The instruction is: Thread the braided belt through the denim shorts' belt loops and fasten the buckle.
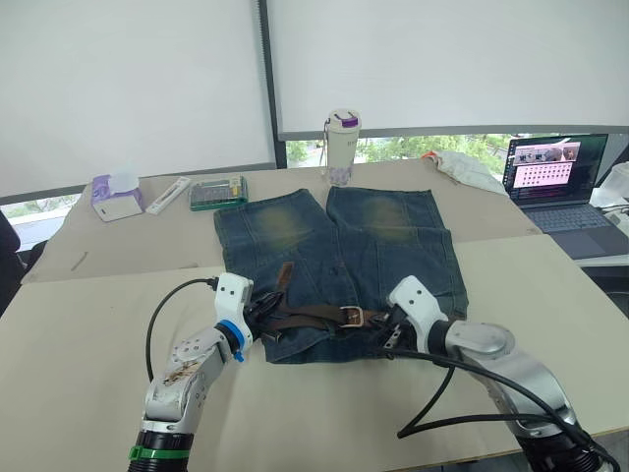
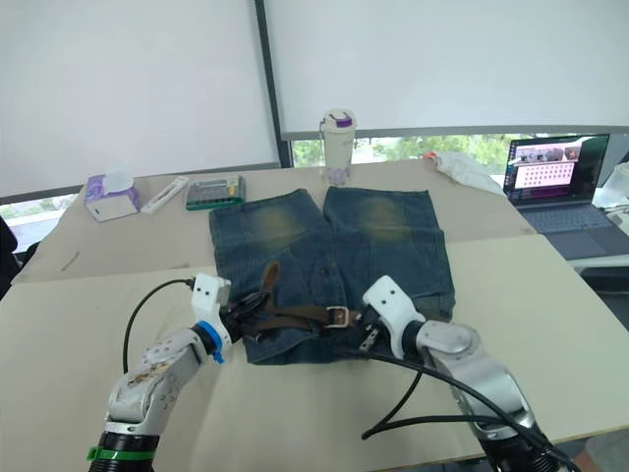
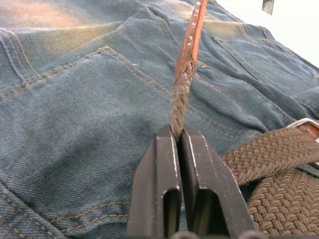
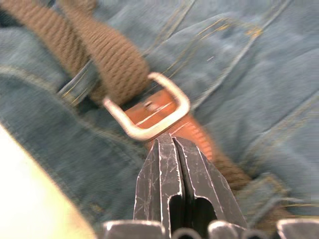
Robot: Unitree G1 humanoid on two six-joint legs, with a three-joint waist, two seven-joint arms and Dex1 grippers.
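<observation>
Braided belt (image 1: 316, 316) lies across the waistband of the denim shorts (image 1: 339, 265) on the table (image 1: 88, 324), buckle (image 4: 149, 112) right of centre, reddish tip sticking up at left. Left gripper (image 3: 178, 137) is clamped on the belt's tail. Right gripper (image 4: 173, 142), fingers pressed together, is empty over the strap just behind the buckle

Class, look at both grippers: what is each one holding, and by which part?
The left gripper pinches the braided belt on its woven strap just below the reddish tip. The right gripper holds nothing, shut just over the belt right behind the buckle.
</observation>
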